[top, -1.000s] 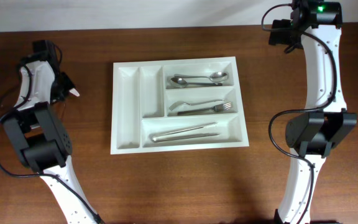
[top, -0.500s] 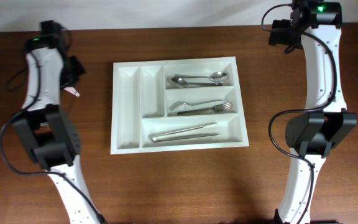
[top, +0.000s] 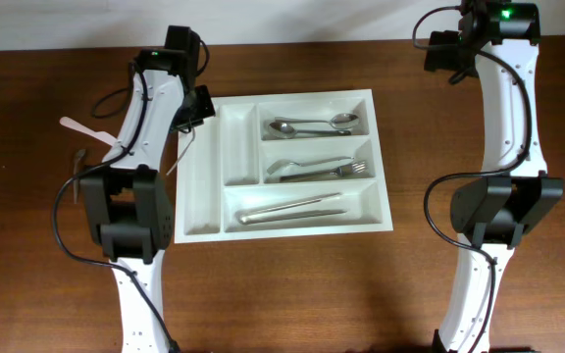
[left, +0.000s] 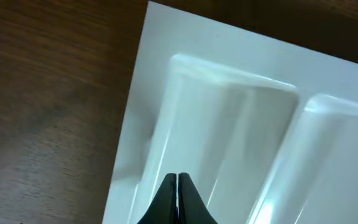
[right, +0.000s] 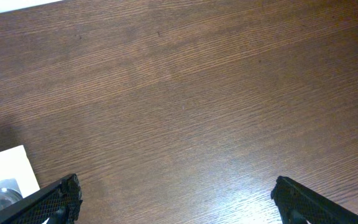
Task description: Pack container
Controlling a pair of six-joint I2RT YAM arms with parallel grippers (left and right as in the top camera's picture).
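Note:
The white container [top: 202, 191] lies mid-table. Spoons [top: 312, 125], forks [top: 320, 169] and two long metal pieces [top: 292, 209] lie in its three horizontal compartments. The two narrow upright compartments hold nothing. My left gripper [top: 194, 106] hovers over the tray's back left corner. In the left wrist view it [left: 178, 177] is shut above the leftmost narrow compartment [left: 229, 118], with nothing visible in it. A thin white strip [top: 179, 157] crosses the tray's left edge below it; I cannot tell if it is held. My right gripper [right: 179, 199] is open over bare wood at the back right.
A white plastic utensil [top: 77, 126] and a small grey piece [top: 78, 157] lie on the wood left of the left arm. The tray's corner [right: 2, 174] shows at the lower left of the right wrist view. The table's back edge runs just behind both arms.
My left arm has swung right from the table's left side to above the tray's back left corner, uncovering the white utensil and the grey piece. The right arm has not moved.

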